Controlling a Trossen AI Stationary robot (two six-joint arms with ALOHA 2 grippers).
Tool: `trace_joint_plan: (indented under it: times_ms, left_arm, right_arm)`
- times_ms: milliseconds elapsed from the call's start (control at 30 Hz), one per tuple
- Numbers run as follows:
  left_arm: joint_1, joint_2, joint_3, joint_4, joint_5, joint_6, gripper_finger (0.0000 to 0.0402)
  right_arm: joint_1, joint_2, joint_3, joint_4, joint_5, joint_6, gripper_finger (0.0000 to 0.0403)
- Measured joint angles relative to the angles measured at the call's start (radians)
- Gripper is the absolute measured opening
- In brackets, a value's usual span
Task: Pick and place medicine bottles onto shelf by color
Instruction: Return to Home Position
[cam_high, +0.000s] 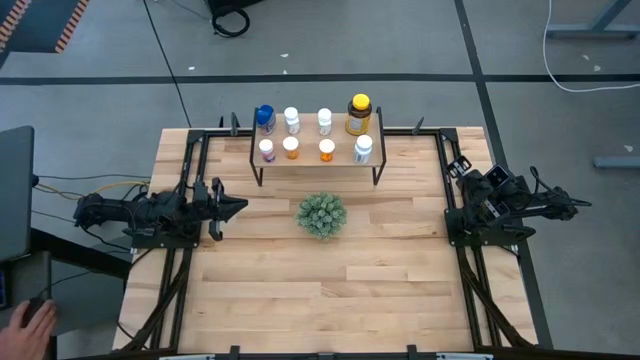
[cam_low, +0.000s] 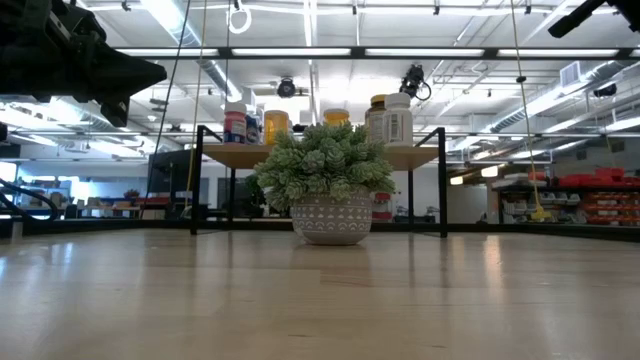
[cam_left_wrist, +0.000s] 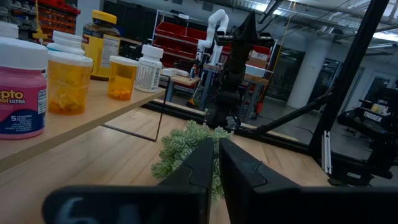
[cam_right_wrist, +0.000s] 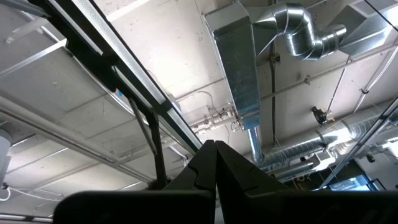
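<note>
High view puts all eight medicine bottles (cam_high: 291, 147) on the shelf (cam_high: 312, 164) at the upper middle of the frame, in two rows of four, and we see none on the tabletop (cam_high: 300, 290). The grouping reads as deliberate. Two orange bodies stand side by side in the middle of the nearer row, and two white ones side by side in the middle of the row behind. The purple one sits at the left end just in front of the blue one. The larger amber bottle (cam_high: 359, 114) with its yellow cap closes the right end of the back row, with a third white bottle in front of it. We judge the sorting finished.

The plant (cam_high: 321, 215) stands below the shelf at the frame's centre, apart from it. The left tool (cam_high: 238, 207), at the left middle, points toward the plant with its fingers together and nothing between them. The right tool (cam_high: 462, 172), by the right edge of the tabletop, is tipped up at the ceiling, its fingers likewise pressed together and empty. Both arms sit folded well apart from the shelf, which we take as parking, with nothing near enough to knock a bottle.
</note>
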Motion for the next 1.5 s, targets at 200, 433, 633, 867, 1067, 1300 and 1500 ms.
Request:
trace_joint_plan:
  times_ms: [200,433,633,867,1067,1300,1500]
  left_arm:
    - [0.000,0.000,0.000,0.000,0.000,0.000,0.0033]
    - [0.000,0.000,0.000,0.000,0.000,0.000,0.0024]
    - [0.000,0.000,0.000,0.000,0.000,0.000,0.0030]
    - [0.000,0.000,0.000,0.000,0.000,0.000,0.0034]
    - [0.000,0.000,0.000,0.000,0.000,0.000,0.0025]
    - [0.000,0.000,0.000,0.000,0.000,0.000,0.0027]
    - [0.000,0.000,0.000,0.000,0.000,0.000,0.0036]
  right_arm:
    - [0.000,0.000,0.000,0.000,0.000,0.000,0.0009]
    - [0.000,0.000,0.000,0.000,0.000,0.000,0.0009]
    - [0.000,0.000,0.000,0.000,0.000,0.000,0.0009]
    - [0.000,0.000,0.000,0.000,0.000,0.000,0.0009]
    - [0.000,0.000,0.000,0.000,0.000,0.000,0.0009]
    - [0.000,0.000,0.000,0.000,0.000,0.000,0.0009]
    - [0.000,0.000,0.000,0.000,0.000,0.000,0.0009]
